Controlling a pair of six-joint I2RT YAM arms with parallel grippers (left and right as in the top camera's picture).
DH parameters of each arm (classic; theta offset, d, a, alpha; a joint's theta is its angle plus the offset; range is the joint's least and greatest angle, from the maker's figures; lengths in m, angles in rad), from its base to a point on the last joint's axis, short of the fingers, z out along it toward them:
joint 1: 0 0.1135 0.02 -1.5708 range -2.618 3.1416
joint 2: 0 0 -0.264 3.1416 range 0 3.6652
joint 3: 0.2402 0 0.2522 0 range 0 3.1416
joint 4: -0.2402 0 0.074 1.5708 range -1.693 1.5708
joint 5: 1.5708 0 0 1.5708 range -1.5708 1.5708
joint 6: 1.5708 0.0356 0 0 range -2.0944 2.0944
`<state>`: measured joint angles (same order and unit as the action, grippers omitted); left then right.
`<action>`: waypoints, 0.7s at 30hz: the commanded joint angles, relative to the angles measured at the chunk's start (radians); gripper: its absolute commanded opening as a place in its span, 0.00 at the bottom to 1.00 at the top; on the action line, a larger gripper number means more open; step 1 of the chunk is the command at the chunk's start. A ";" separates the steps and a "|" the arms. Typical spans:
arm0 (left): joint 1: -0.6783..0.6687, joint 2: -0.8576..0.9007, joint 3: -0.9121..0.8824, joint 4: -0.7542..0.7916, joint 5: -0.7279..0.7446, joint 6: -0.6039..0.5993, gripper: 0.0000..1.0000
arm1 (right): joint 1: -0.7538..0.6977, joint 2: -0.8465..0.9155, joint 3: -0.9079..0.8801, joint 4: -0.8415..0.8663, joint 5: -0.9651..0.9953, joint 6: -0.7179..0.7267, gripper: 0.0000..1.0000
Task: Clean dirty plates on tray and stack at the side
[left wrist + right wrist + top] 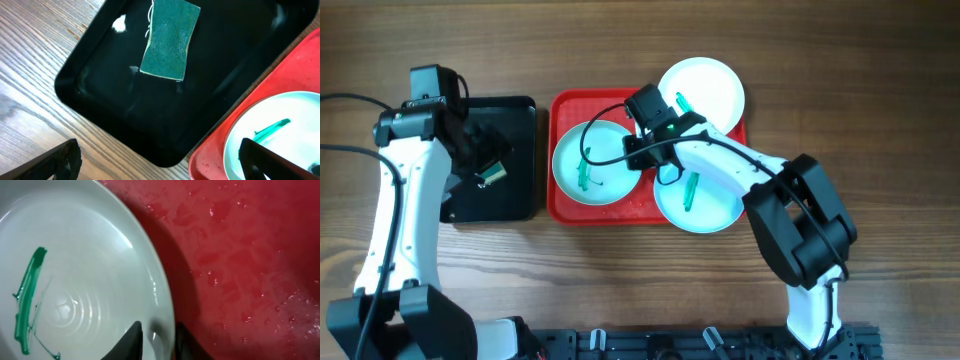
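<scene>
Smears of green streak the pale mint-blue round plate (pixel 75 255), and we see the right fingers (pixel 134 341) pinched across its rim on the large red rectangular plastic tray (pixel 240 255). A white round plate (pixel 710 80) and second mint-blue plate (pixel 715 205) share it. Over the green sponge (pixel 170 40) in the small black plastic tray (pixel 100 100), the left fingers (pixel 55 162) gape wide.

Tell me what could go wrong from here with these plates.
The right gripper straddles only the rim of the left plate; that thin hold could slip on lifting. The tray looks wet, so the plate may slide. The sponge lies in the black tray, not in the open left gripper, so the green smear may go unwiped.
</scene>
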<state>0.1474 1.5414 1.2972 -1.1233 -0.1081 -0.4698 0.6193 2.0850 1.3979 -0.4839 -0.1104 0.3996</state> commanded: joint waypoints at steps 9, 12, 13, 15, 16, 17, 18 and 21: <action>0.008 0.197 0.011 0.173 -0.017 -0.032 0.80 | 0.000 0.046 0.018 0.005 0.035 0.047 0.04; 0.008 0.292 0.011 0.243 -0.017 0.017 0.59 | 0.000 0.046 0.018 0.005 0.035 0.048 0.04; 0.008 0.312 0.011 0.253 -0.018 0.021 0.59 | 0.000 0.046 0.018 0.005 0.035 0.048 0.04; 0.008 0.359 0.011 0.290 -0.018 0.021 0.55 | 0.000 0.046 0.018 0.005 0.035 0.047 0.04; 0.008 0.374 0.011 0.311 -0.018 0.021 0.56 | 0.000 0.046 0.018 0.005 0.032 0.045 0.04; 0.008 0.386 0.012 0.341 -0.030 0.021 0.56 | 0.000 0.046 0.018 0.005 0.032 0.046 0.04; 0.008 0.387 0.012 0.358 -0.051 0.021 0.56 | 0.000 0.046 0.018 0.005 0.032 0.046 0.04; 0.008 0.387 0.012 0.368 -0.111 0.021 0.45 | 0.000 0.046 0.018 0.010 0.032 0.045 0.04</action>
<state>0.1474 1.9202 1.2972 -0.7609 -0.1421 -0.4629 0.6182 2.0964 1.4036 -0.4759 -0.0959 0.4454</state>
